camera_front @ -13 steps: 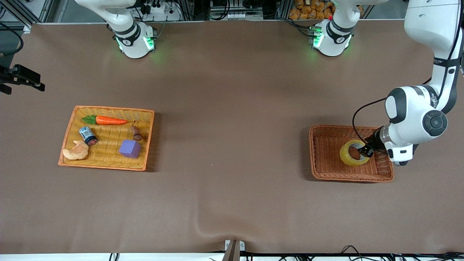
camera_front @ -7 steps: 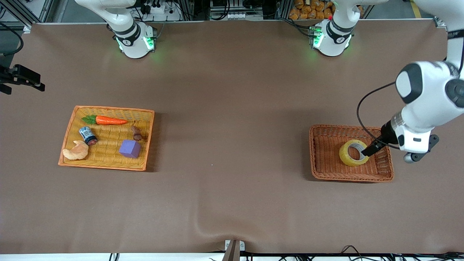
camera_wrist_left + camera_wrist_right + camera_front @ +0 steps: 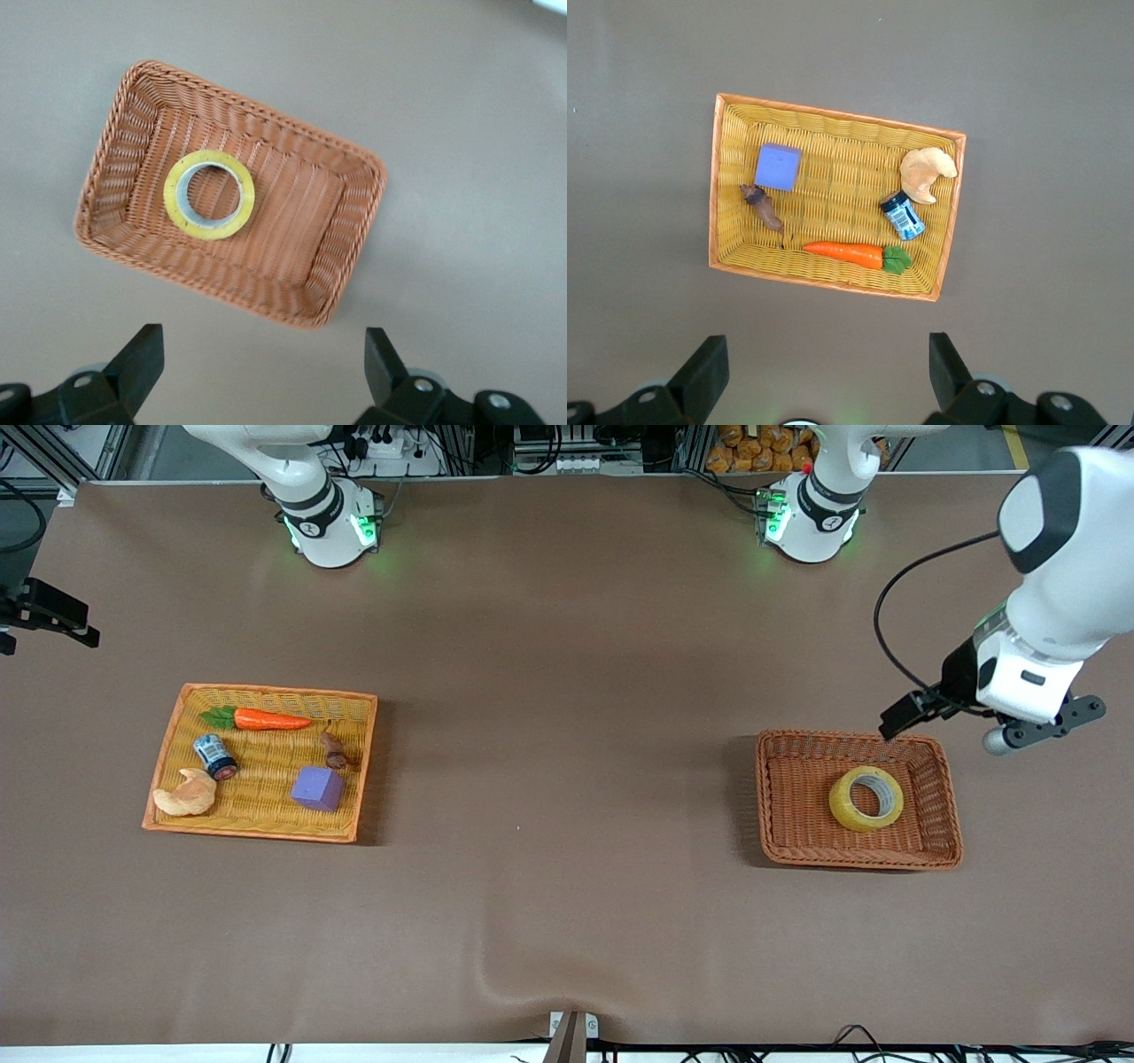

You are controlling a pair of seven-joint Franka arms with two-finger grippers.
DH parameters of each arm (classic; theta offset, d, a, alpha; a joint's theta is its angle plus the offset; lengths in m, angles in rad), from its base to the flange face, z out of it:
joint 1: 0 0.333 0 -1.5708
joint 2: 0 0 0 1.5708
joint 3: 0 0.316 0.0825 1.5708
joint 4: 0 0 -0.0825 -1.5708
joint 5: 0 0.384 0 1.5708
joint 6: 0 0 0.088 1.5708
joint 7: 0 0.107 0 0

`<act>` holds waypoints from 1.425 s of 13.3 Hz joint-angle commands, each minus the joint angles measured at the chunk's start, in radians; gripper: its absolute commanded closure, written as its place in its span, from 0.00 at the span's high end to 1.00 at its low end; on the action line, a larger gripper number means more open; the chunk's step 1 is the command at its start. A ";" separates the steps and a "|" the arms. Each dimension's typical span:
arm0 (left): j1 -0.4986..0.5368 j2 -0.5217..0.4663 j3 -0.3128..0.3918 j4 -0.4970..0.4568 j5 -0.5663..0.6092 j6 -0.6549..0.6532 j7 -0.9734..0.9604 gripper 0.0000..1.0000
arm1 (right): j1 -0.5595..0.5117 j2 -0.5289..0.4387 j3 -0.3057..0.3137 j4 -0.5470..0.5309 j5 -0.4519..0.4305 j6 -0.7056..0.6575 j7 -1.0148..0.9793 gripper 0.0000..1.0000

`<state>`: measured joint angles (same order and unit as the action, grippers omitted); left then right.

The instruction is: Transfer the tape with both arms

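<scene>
The tape [image 3: 866, 799], a yellow ring with a pale core, lies flat in the brown wicker basket [image 3: 788, 797] at the left arm's end of the table. It also shows in the left wrist view [image 3: 209, 194]. My left gripper [image 3: 904, 716] is open and empty, up in the air over the basket's edge nearest the bases; its own view [image 3: 261, 359] shows bare table between the fingers. My right gripper [image 3: 826, 361] is open and empty, high over the table beside the yellow basket [image 3: 726, 190]. In the front view it shows only as a black part [image 3: 53, 615] at the edge.
The yellow basket [image 3: 182, 717] at the right arm's end holds a carrot [image 3: 270, 719], a small blue-labelled can [image 3: 214, 755], a croissant [image 3: 186, 794], a purple cube [image 3: 318, 788] and a small brown piece [image 3: 334, 749]. The brown cloth bulges at the front edge [image 3: 496, 979].
My left gripper has come off the tape's rim and risen out of the brown basket toward the bases. The tape stays in the basket. The right gripper shifted slightly.
</scene>
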<state>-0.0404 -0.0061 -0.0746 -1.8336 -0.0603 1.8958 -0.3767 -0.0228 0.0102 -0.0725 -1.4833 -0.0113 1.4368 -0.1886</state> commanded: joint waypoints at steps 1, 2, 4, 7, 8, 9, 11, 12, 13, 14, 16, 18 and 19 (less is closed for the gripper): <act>0.013 -0.023 -0.008 0.087 -0.004 -0.174 0.146 1.00 | -0.003 -0.006 0.003 0.006 0.001 -0.009 0.014 1.00; 0.014 -0.023 -0.007 0.147 0.011 -0.264 0.198 1.00 | -0.002 -0.006 0.003 0.006 0.001 -0.009 0.014 1.00; 0.016 -0.025 -0.004 0.235 0.025 -0.342 0.289 1.00 | -0.002 -0.004 0.004 0.006 0.001 -0.007 0.014 1.00; 0.020 -0.019 0.009 0.292 0.049 -0.366 0.349 1.00 | -0.002 -0.004 0.005 0.003 -0.001 -0.018 0.014 1.00; 0.017 -0.006 0.003 0.327 0.100 -0.398 0.351 1.00 | -0.003 -0.006 0.004 0.005 -0.002 -0.021 0.014 1.00; 0.011 -0.006 -0.002 0.330 0.138 -0.412 0.366 1.00 | -0.005 -0.007 0.002 0.005 -0.002 -0.021 0.014 1.00; 0.005 -0.011 -0.002 0.333 0.166 -0.432 0.447 1.00 | -0.011 -0.007 0.003 0.006 -0.002 -0.021 0.014 1.00; 0.004 -0.014 -0.005 0.341 0.151 -0.457 0.447 1.00 | -0.012 -0.007 0.003 0.006 -0.001 -0.021 0.014 1.00; 0.007 -0.014 -0.007 0.344 0.122 -0.472 0.437 1.00 | -0.011 -0.006 0.003 0.006 -0.001 -0.021 0.014 1.00; 0.008 -0.014 -0.001 0.343 0.079 -0.474 0.433 1.00 | -0.011 -0.006 0.003 0.006 -0.002 -0.021 0.012 1.00; 0.014 -0.017 0.007 0.343 0.022 -0.474 0.433 1.00 | -0.011 -0.006 0.003 0.006 -0.002 -0.019 0.012 1.00; 0.020 -0.025 0.024 0.343 0.008 -0.472 0.437 1.00 | -0.011 -0.006 0.003 0.006 -0.002 -0.019 0.012 1.00; 0.020 -0.025 0.024 0.341 0.011 -0.472 0.432 1.00 | -0.011 -0.006 0.003 0.006 -0.004 -0.019 0.012 1.00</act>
<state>-0.0252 -0.0327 -0.0588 -1.5156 -0.0285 1.4491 0.0430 -0.0264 0.0103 -0.0749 -1.4832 -0.0113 1.4281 -0.1880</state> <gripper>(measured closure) 0.000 0.000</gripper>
